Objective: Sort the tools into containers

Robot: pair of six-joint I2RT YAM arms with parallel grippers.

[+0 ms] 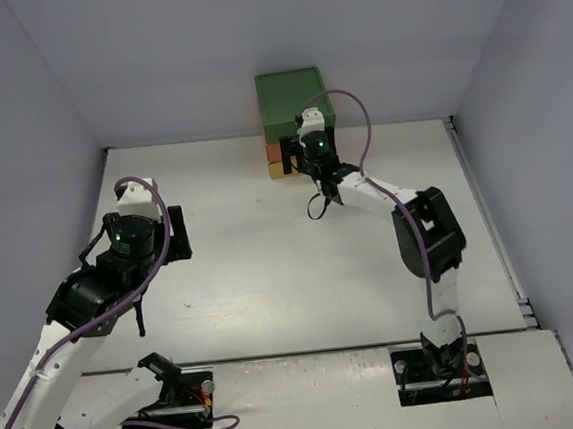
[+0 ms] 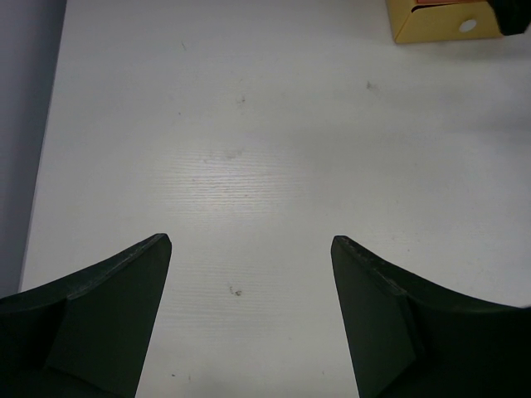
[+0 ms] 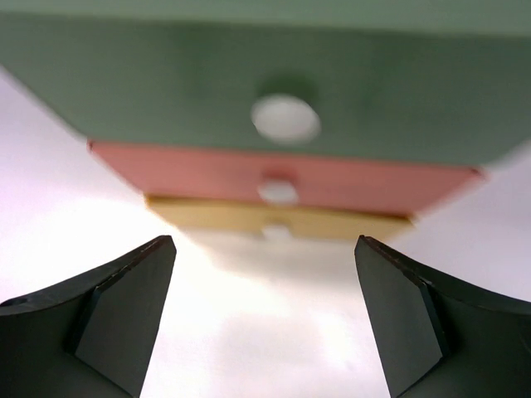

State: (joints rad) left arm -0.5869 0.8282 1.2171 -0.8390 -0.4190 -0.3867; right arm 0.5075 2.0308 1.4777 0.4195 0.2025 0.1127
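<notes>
The containers are one small cabinet [image 1: 291, 99] at the back of the table, with green [image 3: 207, 91], orange-red [image 3: 191, 170] and yellow [image 3: 207, 217] drawers, each with a white knob. All three look shut. My right gripper [image 1: 312, 157] hovers just in front of and above the drawer fronts, open and empty [image 3: 265, 240], with the green drawer's knob [image 3: 285, 118] straight ahead. My left gripper [image 1: 176, 234] is open and empty over bare table [image 2: 251, 240]. The yellow drawer [image 2: 440, 21] shows at the top right of the left wrist view. No tools are in view.
The white table [image 1: 272, 276] is enclosed by grey walls on the left, back and right. A purple cable [image 1: 358, 118] loops above the right wrist.
</notes>
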